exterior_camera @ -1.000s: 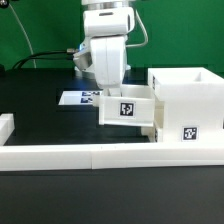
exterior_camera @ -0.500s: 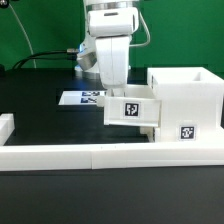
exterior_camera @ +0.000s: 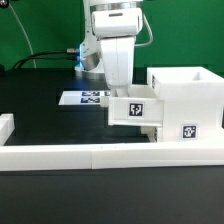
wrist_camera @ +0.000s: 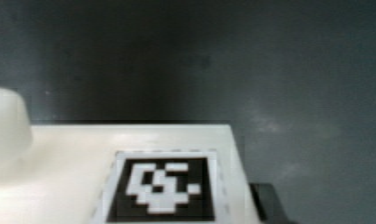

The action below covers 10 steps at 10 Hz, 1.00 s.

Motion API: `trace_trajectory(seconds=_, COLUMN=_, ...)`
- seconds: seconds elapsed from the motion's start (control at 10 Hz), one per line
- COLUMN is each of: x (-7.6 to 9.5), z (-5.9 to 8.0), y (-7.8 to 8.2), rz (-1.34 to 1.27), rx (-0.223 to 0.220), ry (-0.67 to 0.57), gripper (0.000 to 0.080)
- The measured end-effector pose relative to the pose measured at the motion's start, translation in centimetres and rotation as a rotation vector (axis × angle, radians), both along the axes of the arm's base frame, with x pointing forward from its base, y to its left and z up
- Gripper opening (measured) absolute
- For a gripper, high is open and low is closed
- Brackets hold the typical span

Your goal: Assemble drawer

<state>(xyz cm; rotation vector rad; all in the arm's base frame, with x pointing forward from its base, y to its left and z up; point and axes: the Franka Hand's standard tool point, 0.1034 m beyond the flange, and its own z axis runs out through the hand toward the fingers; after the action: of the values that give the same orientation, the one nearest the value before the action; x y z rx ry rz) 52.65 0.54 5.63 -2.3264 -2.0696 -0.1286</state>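
You see the arm reaching down over the black bench; its tool sits on top of a small white drawer box that carries a black-and-white tag on its near face; the fingertips are hidden behind the drawer box's upper edge, and the tool is pinching it. The drawer box sits level, off the bench surface, right against the open side of the larger white drawer housing on the exterior view's right; whether it is partly inside cannot be told. The housing stands on the bench and bears its own tag low on its front. Left of the arm's hand lies the marker board, flat on the bench; a long white wall runs across the front. In the wrist view you get the drawer box's white panel and its tag close up, with dark bench beyond.
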Motion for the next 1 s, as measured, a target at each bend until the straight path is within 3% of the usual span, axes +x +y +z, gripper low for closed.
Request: trace_trajectory(seconds=1.0, x=-0.05, z=-0.12, y=-0.62, rz=0.025, rx=-0.007, ry=-0.006, gripper=0.0044)
